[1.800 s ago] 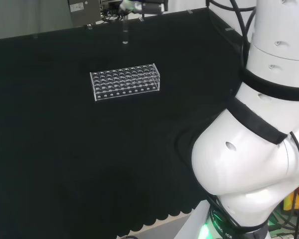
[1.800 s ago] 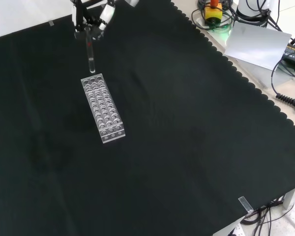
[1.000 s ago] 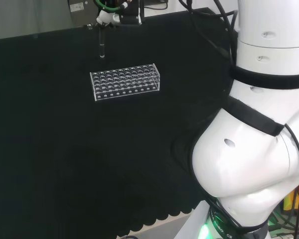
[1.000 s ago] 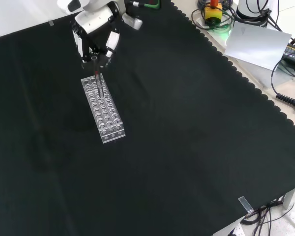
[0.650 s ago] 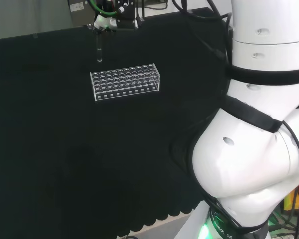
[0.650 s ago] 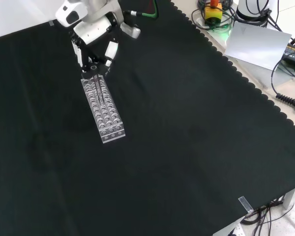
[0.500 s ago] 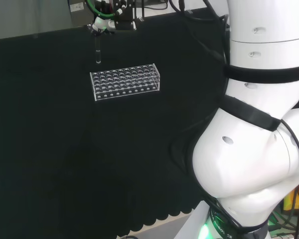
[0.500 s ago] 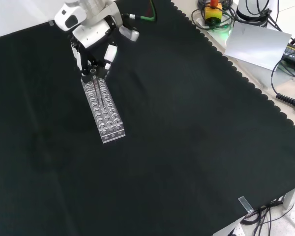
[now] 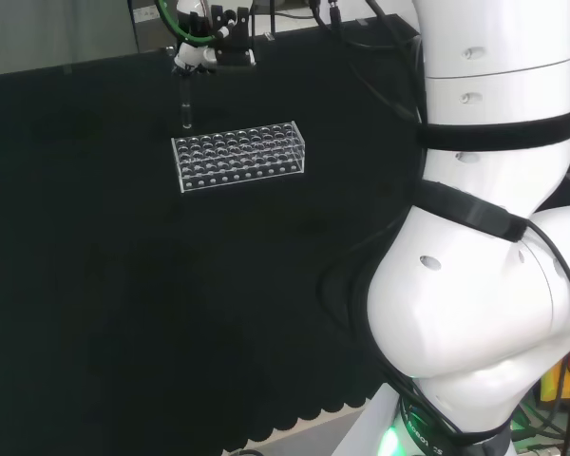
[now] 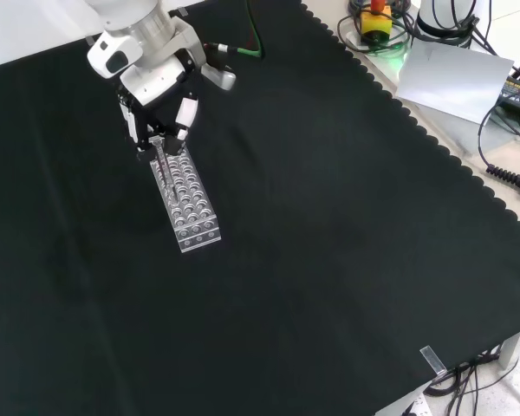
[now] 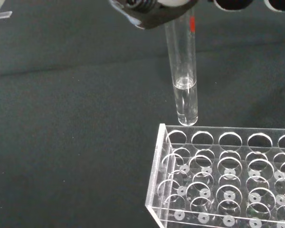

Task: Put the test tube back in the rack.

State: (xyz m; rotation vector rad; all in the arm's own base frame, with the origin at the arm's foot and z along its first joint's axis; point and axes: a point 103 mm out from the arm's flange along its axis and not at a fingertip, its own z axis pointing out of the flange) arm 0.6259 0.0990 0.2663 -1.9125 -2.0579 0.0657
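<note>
A clear test tube (image 11: 182, 71) with a red mark near its top and a little clear liquid at its bottom hangs upright, pinched by the hand (image 11: 152, 12). Its rounded tip sits just above and slightly outside the long edge of the clear, many-holed rack (image 11: 218, 185), close to a corner hole. In the head view the hand (image 9: 202, 49) is above the rack's (image 9: 237, 157) left end, with the tube (image 9: 184, 103) pointing down. In the front view the hand (image 10: 152, 82) overlaps the far end of the rack (image 10: 195, 221).
The arm's big white links (image 9: 484, 237) stand at the right of the head view. In the front view, cables, an orange-topped device (image 10: 377, 22) and a grey sheet (image 10: 455, 74) lie beyond the cloth's scalloped edge at the upper right. Black cloth (image 10: 329, 260) surrounds the rack.
The hand has carried the tube leftward and lower in the head view, from beyond the rack's middle to its left end. The rack has stayed put.
</note>
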